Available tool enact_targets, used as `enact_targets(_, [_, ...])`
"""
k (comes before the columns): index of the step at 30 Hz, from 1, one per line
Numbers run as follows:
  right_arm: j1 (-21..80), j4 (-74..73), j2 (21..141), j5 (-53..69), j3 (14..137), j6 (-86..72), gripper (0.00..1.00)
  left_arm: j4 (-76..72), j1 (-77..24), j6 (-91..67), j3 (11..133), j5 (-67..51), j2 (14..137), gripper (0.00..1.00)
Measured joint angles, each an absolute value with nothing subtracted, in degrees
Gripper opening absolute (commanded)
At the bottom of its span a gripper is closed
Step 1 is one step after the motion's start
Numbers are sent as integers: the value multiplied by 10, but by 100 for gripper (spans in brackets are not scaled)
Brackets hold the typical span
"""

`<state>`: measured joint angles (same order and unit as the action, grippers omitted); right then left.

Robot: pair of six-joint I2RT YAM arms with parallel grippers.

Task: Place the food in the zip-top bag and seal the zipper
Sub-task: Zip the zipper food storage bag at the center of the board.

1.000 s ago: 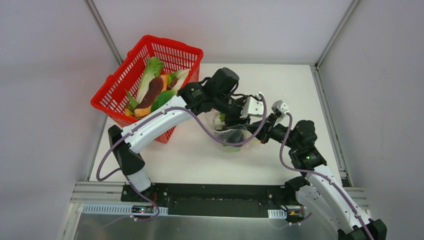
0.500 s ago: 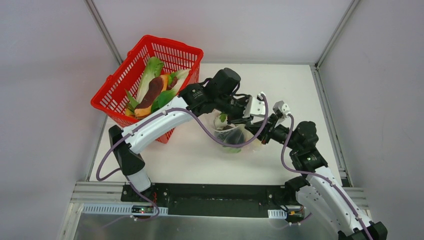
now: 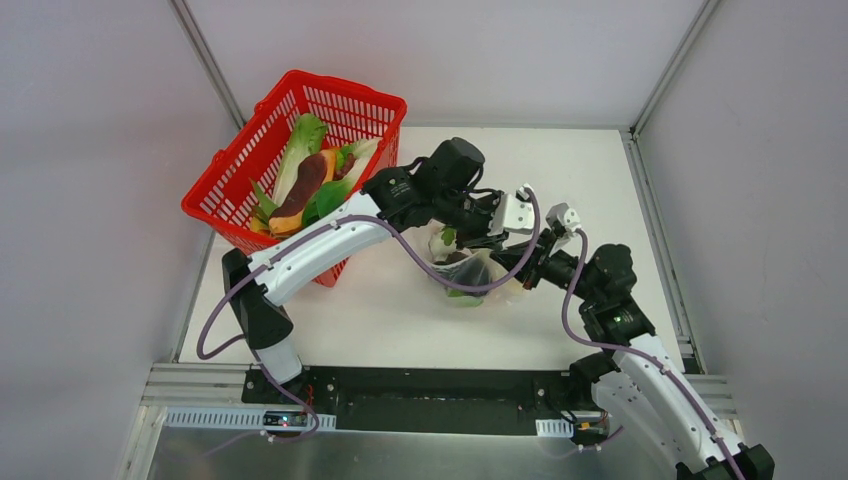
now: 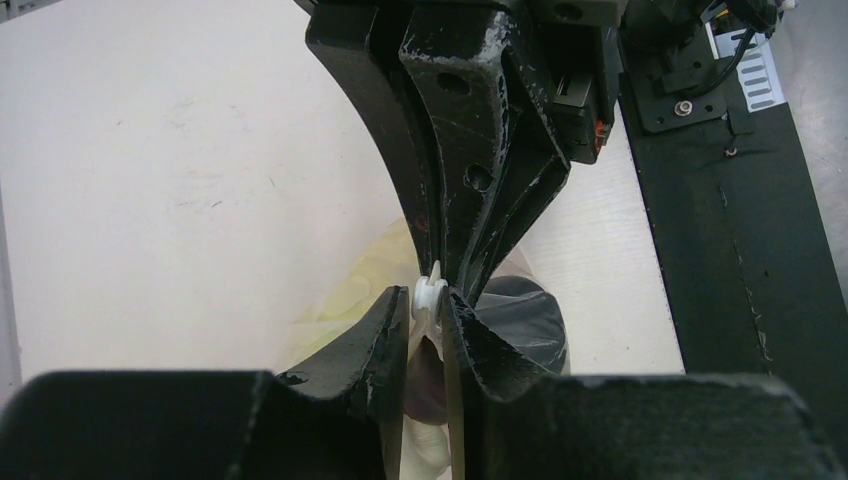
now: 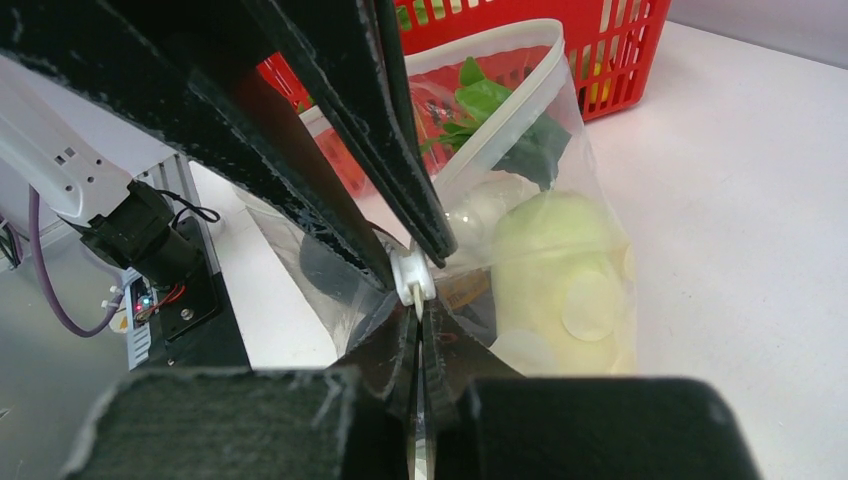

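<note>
Gripping the bag point(image 5: 585, 180) at its top
Left claw point(image 4: 427, 302) is pinching the zipper point(image 5: 412, 278); right claw point(image 5: 417, 345) is clamping the bag edge.

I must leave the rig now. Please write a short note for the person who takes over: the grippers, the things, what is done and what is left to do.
The left gripper is shut on the end of the zipper.
The right gripper is shut on the same end, from the opposite side.
The bag is between the arms, its mouth open; a pale vegetable and a green leaf are inside.
The basket holds more food.
Done: some food is bagged.
To do: seal the zipper.
</note>
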<state>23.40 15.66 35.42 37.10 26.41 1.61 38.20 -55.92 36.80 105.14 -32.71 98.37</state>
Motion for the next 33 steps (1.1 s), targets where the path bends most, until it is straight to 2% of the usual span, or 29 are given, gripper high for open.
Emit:
enact_targets(8, [234, 158, 345, 353, 256, 16, 0, 409, -559, 374, 1073, -327, 998, 0])
enact_targets(21, [236, 154, 317, 306, 240, 15, 0, 443, -558, 382, 1090, -296, 1008, 0])
enact_targets(33, [239, 157, 286, 261, 225, 3, 0, 436, -540, 372, 1035, -285, 968, 0])
